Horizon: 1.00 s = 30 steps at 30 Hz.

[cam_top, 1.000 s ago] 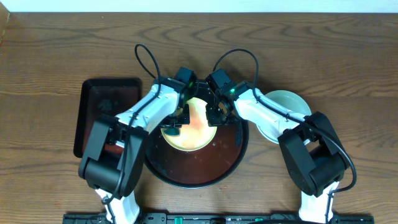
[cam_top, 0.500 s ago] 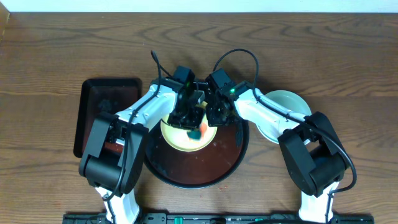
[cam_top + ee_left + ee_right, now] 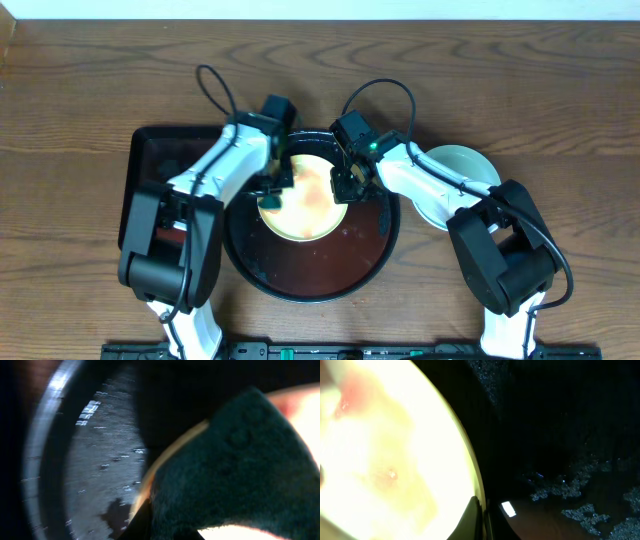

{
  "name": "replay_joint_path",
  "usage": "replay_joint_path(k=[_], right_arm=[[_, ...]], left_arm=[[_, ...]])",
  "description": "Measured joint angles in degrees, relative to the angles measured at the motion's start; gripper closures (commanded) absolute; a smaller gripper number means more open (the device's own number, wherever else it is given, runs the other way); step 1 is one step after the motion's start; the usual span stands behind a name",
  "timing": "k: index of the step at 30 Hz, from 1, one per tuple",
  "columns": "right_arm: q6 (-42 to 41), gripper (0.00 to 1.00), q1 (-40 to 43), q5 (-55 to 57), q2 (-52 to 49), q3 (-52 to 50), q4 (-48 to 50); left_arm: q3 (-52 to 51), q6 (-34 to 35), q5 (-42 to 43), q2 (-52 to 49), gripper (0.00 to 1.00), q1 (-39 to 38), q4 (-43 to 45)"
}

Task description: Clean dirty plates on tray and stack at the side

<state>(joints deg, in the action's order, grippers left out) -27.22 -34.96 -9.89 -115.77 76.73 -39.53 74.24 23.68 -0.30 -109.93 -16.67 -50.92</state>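
Note:
A yellow plate (image 3: pixel 310 205) smeared pale red lies in the round black tray (image 3: pixel 300 293). My left gripper (image 3: pixel 272 190) is at the plate's left rim, shut on a dark green cloth (image 3: pixel 240 475) that lies over the plate's edge (image 3: pixel 305 410). My right gripper (image 3: pixel 342 188) is shut on the plate's right rim; in the right wrist view its fingers (image 3: pixel 481 517) pinch the rim of the plate (image 3: pixel 385 460). A mint-blue plate (image 3: pixel 462 165) lies on the table to the right of the tray. I cannot tell if another lies under it.
A rectangular black tray (image 3: pixel 160 160) lies at the left, partly under my left arm. The round tray's rim (image 3: pixel 50 435) and reddish base (image 3: pixel 570 510) surround the plate. Bare wooden table lies at the back.
My left gripper swept the cloth from the plate's left edge to its middle and back to the left rim. The right gripper has kept its hold and not moved.

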Motion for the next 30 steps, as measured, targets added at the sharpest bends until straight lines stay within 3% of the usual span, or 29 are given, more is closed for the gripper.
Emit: replay_joint_path(k=[10, 22, 26, 30], right_arm=[[-0.79, 0.99, 0.02, -0.72, 0.0, 0.0, 0.42], [0.55, 0.99, 0.59, -7.08, 0.44, -1.27, 3.13], [0.94, 0.99, 0.37, -6.38, 4.35, -1.88, 1.14], [1.18, 0.99, -1.16, 1.31, 12.55, -1.88, -2.82]], left_arm=[[3.72, -1.49, -5.81, 8.61, 0.92, 4.92, -8.79], [4.55, -3.19, -4.33, 14.69, 0.93, 10.08, -9.35], [4.55, -3.26, -2.73, 14.69, 0.92, 10.58, -8.61], [4.55, -3.41, -2.01, 14.69, 0.93, 10.56, -8.13]])
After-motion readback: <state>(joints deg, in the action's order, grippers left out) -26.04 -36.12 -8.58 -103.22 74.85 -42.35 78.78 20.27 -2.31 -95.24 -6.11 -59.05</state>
